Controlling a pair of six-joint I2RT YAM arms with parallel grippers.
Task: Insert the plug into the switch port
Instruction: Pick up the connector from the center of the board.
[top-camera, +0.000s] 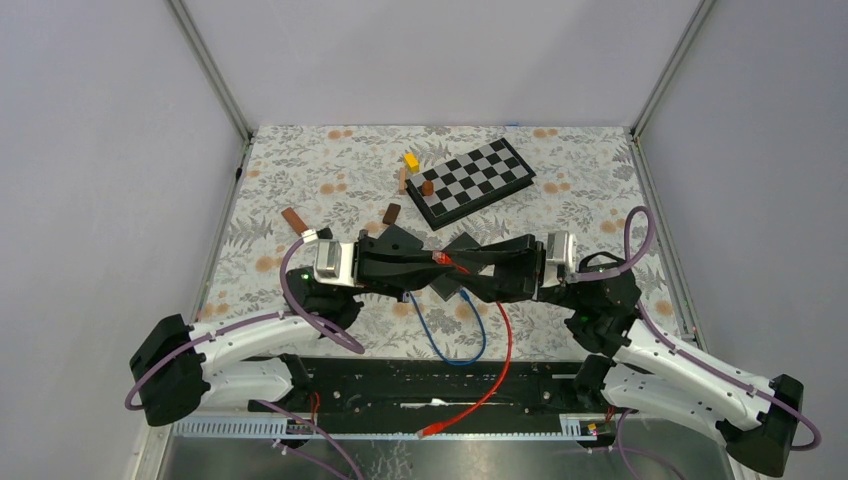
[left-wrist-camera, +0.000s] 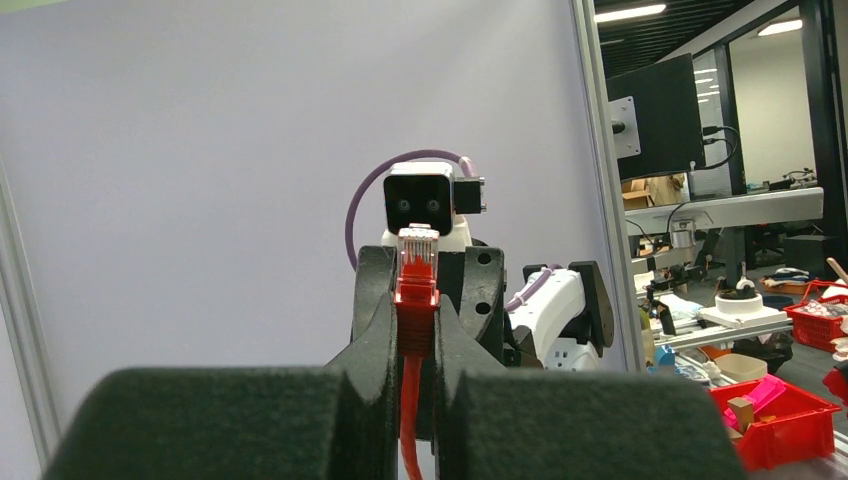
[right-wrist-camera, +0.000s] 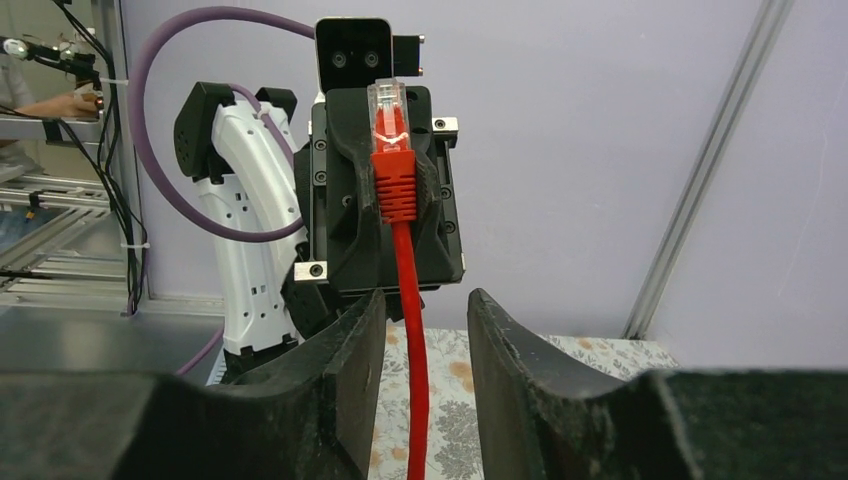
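Plug (left-wrist-camera: 418, 252), one, clamped in left claw (left-wrist-camera: 417, 275); right claw (right-wrist-camera: 425, 310) parted astride red cable (right-wrist-camera: 412, 340); one blue cable (top-camera: 450, 361).

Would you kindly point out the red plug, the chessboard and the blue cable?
red plug (right-wrist-camera: 394, 185): right wrist view, its red boot.
chessboard (top-camera: 470, 180): top external view, board centre.
blue cable (top-camera: 452, 361): top external view, loop's bottom.

You see a red cable (right-wrist-camera: 412, 330) ending in a clear plug (right-wrist-camera: 388, 110), a blue cable (top-camera: 455, 361), a black-and-white chequered board (top-camera: 470, 180) toward one o'clock, a yellow block (top-camera: 411, 161), and a grey floral cloth (top-camera: 300, 180) dotted orange.
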